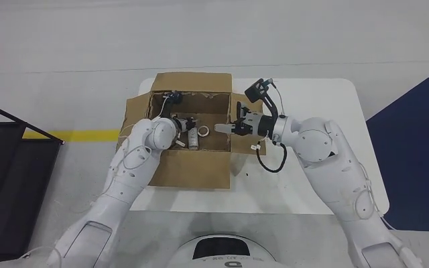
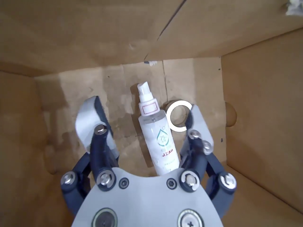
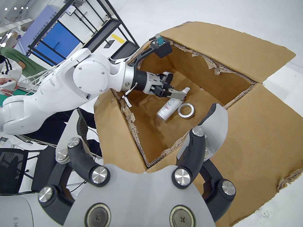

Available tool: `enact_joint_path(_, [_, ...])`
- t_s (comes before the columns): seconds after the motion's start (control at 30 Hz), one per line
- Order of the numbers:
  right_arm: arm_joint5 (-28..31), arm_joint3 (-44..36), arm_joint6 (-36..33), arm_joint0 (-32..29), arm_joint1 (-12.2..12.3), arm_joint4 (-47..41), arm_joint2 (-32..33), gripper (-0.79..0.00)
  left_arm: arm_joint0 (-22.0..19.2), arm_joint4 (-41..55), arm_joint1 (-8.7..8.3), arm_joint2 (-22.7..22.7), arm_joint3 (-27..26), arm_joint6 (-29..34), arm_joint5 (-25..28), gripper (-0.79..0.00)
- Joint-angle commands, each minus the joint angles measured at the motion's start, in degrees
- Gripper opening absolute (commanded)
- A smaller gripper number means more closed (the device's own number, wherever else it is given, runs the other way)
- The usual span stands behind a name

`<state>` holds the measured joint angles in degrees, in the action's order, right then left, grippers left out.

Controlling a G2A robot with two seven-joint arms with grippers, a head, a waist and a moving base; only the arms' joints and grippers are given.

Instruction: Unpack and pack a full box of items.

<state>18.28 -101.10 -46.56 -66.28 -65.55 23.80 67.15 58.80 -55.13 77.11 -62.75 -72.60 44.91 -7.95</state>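
Closest to the left wrist's lens are the fingers of my left gripper. They are spread wide and hold nothing. Between them lies the spray bottle, flat on the floor of the cardboard box, which sits in the middle of the top view. A white ring lies just beside the bottle's shoulder, and one of my fingertips overlaps it in the picture. Whether they really touch, I cannot tell.

I judge that the danger is in the closing. If the fingers come together at this place, the one near the ring may push it, or pinch it together with the bottle, and the grip would then be crooked. The bottle is also round and smooth, so it could roll away or slip out when lifted.

My right gripper hangs over the box's right wall, a little right of centre in the top view, with its fingers also apart and empty. It is near the left one, so the two could knock together inside. The high walls and torn flaps leave little room for my left wrist. Around the box is the white table.
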Motion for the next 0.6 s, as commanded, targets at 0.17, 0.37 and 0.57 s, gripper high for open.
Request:
enact_joint_path(0.17, [0.00, 0.00, 0.00, 0.00, 0.00, 0.00, 0.00, 0.000, 0.67, -4.10, 0.06, 2.04, -1.26, 0.81, -0.10, 0.000])
enact_joint_path(0.37, [0.00, 0.00, 0.00, 0.00, 0.00, 0.00, 0.00, 0.000, -0.73, -2.69, 0.55, 2.99, 1.39, 4.12, -1.35, 0.000])
enact_joint_path(0.57, [0.00, 0.00, 0.00, 0.00, 0.00, 0.00, 0.00, 0.000, -2.14, -2.41, 1.14, 4.37, 3.65, 4.61, -2.18, -0.018])
